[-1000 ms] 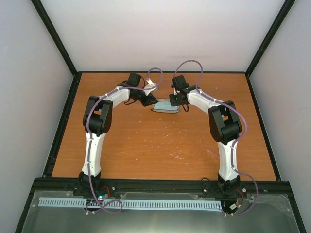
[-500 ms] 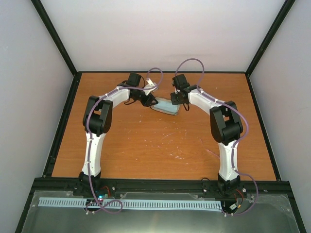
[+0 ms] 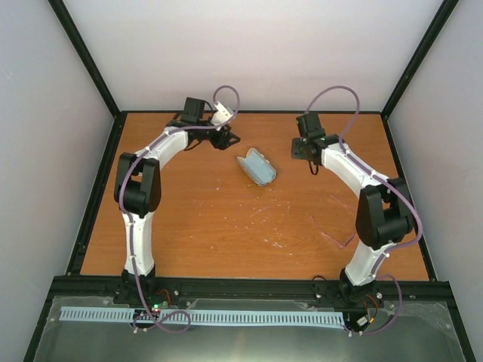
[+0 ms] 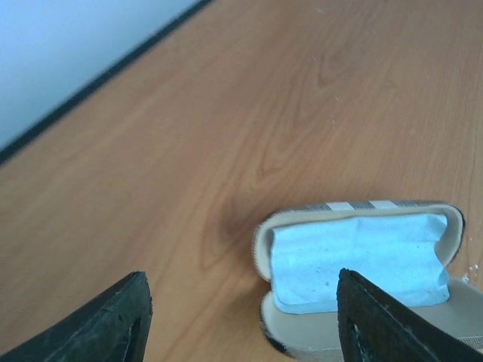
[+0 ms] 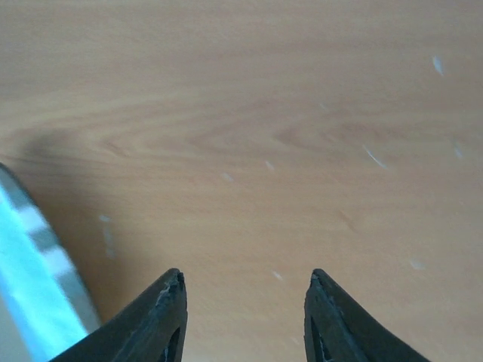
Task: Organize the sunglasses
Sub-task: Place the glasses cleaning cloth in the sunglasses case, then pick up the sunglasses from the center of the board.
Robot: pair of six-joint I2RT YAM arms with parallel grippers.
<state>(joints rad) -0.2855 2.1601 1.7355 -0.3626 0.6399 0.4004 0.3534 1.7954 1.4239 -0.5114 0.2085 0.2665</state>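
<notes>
The grey-tan case (image 3: 256, 167) lies open at the back middle of the table with the pale blue cloth (image 3: 259, 170) in it. In the left wrist view the case (image 4: 302, 219) and cloth (image 4: 355, 260) lie just ahead of my fingers, to the right. My left gripper (image 3: 229, 140) (image 4: 241, 317) is open and empty, left of the case. My right gripper (image 3: 305, 154) (image 5: 245, 283) is open and empty over bare wood to its right; the case edge (image 5: 30, 279) shows at the left. A faint pinkish angular outline, the sunglasses (image 3: 336, 230), lies front right.
Black frame rails (image 3: 98, 192) edge the wooden table (image 3: 211, 226), with pale walls beyond. The table's back edge (image 4: 90, 83) runs close behind the left gripper. Small white scuffs (image 3: 260, 211) mark the wood in front of the case.
Both grippers have let go of the case and drawn apart, the left one back and left, the right one to the right. The case has turned and now lies at an angle.
</notes>
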